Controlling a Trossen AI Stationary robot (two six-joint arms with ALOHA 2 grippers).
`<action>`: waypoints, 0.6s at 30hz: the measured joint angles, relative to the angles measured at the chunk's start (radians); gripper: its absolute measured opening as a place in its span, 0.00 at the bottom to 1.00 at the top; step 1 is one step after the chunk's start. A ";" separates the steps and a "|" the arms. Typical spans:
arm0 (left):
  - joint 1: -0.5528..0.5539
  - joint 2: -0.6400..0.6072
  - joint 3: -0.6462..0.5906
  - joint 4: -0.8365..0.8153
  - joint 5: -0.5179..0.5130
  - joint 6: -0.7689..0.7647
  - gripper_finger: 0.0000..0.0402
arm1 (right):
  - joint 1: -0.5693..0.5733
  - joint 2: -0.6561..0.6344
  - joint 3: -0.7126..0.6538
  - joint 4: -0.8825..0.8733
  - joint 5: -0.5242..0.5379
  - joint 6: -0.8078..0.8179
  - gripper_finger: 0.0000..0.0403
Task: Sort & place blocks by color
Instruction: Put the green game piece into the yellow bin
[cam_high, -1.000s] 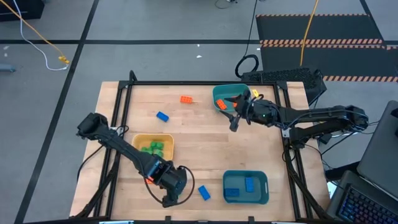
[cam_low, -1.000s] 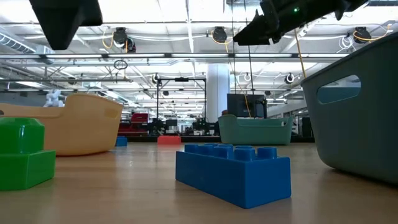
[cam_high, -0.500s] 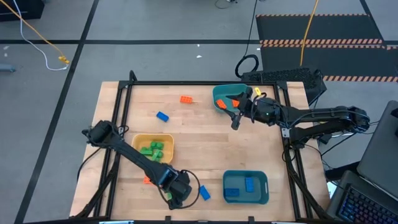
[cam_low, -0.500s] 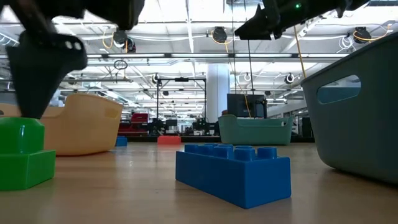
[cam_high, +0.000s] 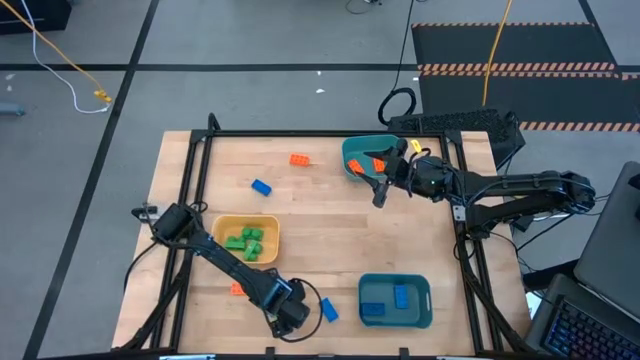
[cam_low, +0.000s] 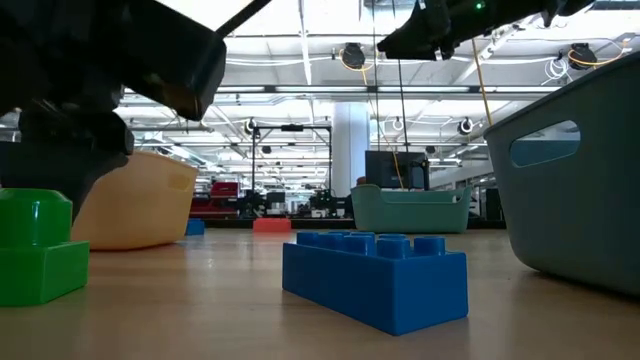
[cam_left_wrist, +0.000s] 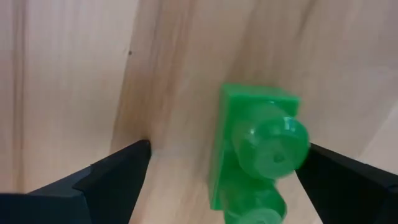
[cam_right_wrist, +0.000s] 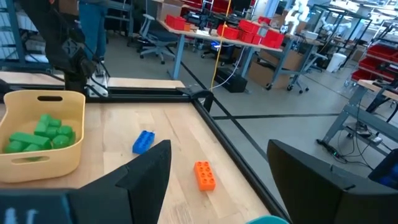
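My left gripper (cam_left_wrist: 228, 152) is open near the table's near edge (cam_high: 287, 316). Its fingers stand on either side of a green studded block (cam_left_wrist: 258, 149) without touching it. That block lies flat on the wood and also shows in the low view (cam_low: 35, 245), under the dark gripper (cam_low: 90, 130). A blue block (cam_high: 329, 311) (cam_low: 375, 275) lies just right of it. My right gripper (cam_high: 378, 192) (cam_right_wrist: 217, 162) is open and empty, raised beside the far teal tray (cam_high: 356, 150), which holds orange blocks.
A yellow tray (cam_high: 247, 240) holds green blocks; a near teal tray (cam_high: 395, 300) holds blue blocks. Loose on the wood are an orange block (cam_high: 299, 159), a blue block (cam_high: 261, 186) and an orange block (cam_high: 236, 290). A black frame rims the table.
My left gripper has come down over the green block, so that its open fingers now flank it. The blocks have stayed where they were.
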 joint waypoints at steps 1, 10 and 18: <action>0.000 0.001 0.000 0.000 -0.002 -0.003 0.97 | 0.000 0.000 0.000 0.000 0.000 0.000 0.64; 0.002 0.005 0.001 -0.019 -0.020 -0.018 0.78 | 0.001 0.000 0.000 0.000 0.000 0.001 0.64; 0.009 0.006 0.000 -0.027 -0.009 -0.010 0.33 | 0.002 0.000 0.000 0.000 0.000 -0.002 0.64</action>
